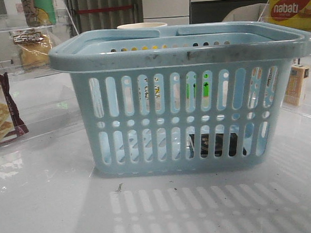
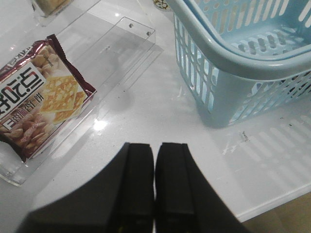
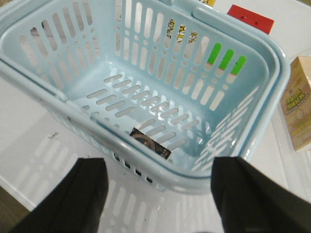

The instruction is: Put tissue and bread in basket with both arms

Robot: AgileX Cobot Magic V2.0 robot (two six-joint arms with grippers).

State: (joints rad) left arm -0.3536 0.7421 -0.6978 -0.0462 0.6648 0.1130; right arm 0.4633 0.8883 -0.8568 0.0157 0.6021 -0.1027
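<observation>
Half the job looks done: a small, flat black tissue pack (image 3: 151, 143) lies on the slotted floor of the large pale-blue plastic basket (image 1: 183, 55), close against the wall nearest the robot, and shows through the lower slots in the front view as a dark shape right of the basket's middle. The right gripper (image 3: 158, 194) hovers above and just outside that near rim with its jaws spread wide and nothing between them; the tissue pack sits below and beyond the gap, inside the basket, well clear of either finger. The left gripper (image 2: 154, 179) hangs over bare white bench (image 2: 146, 97) off the basket's left corner, its jaws pressed together and empty. Just left of the basket, on a clear acrylic tray (image 2: 121, 39), rests a maroon-edged pack of pale crackers (image 2: 36, 97), which is not part of the job. Farther back and to the basket's left, the golden-brown bread in a clear plastic bag with a dark label strip (image 1: 31, 47) sits on a clear shelf, well apart from both grippers and not yet in the basket; fetching it appears to be what remains. A small tan carton (image 1: 296, 84) stands right of the basket, a yellow-red "nabati" box (image 1: 291, 8) behind it.
</observation>
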